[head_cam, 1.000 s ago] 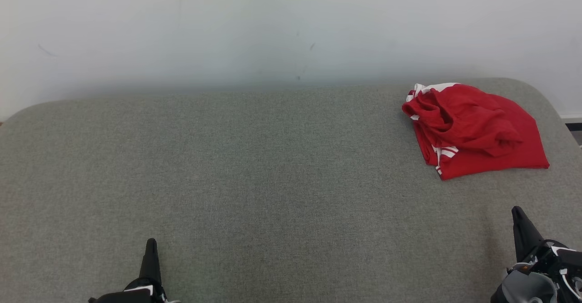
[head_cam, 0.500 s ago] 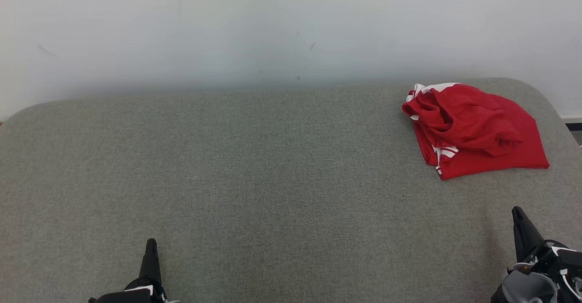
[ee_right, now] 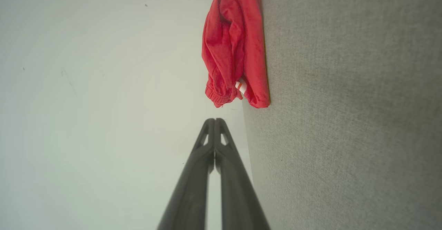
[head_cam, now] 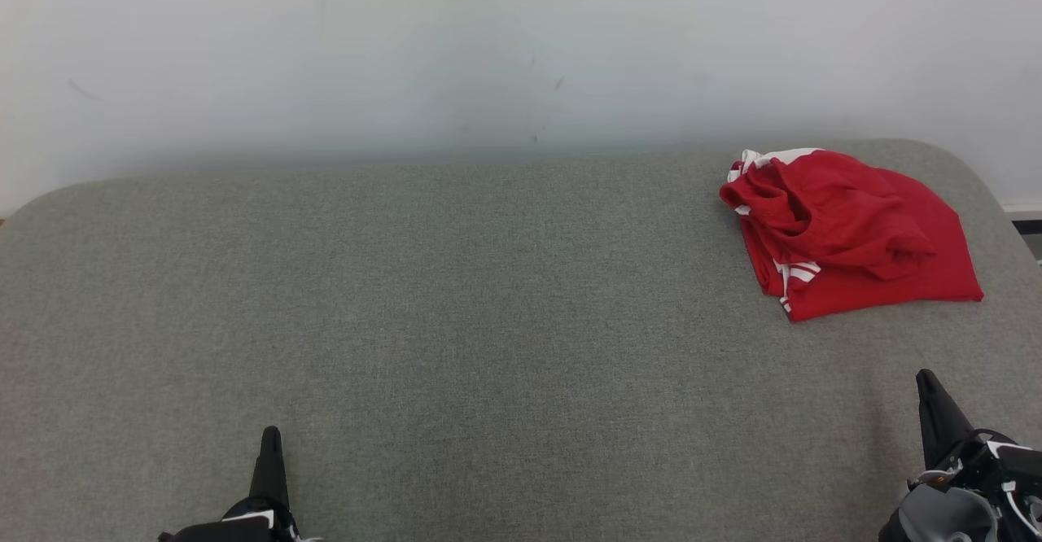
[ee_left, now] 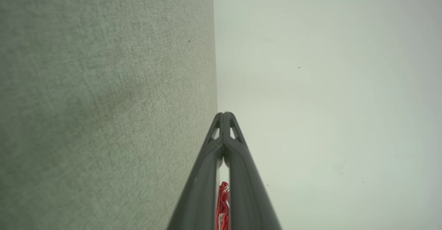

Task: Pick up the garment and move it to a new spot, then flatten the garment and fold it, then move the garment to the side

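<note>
we hold both tools narrow, fingers pressed together on nothing: the left gripper (head_cam: 269, 444) at seven o'clock, the right gripper (head_cam: 928, 387) at four o'clock. the red garment (head_cam: 863, 241) lies at two o'clock on the grey pad (head_cam: 488, 322), bunched over a flat lower layer, near the pad's far corner. that fits a heap awaiting a lift or a rough fold already set aside. we judge that a pinch catching only the loose top layer would pull it apart, and a push toward three o'clock could slide it off the edge.
</note>
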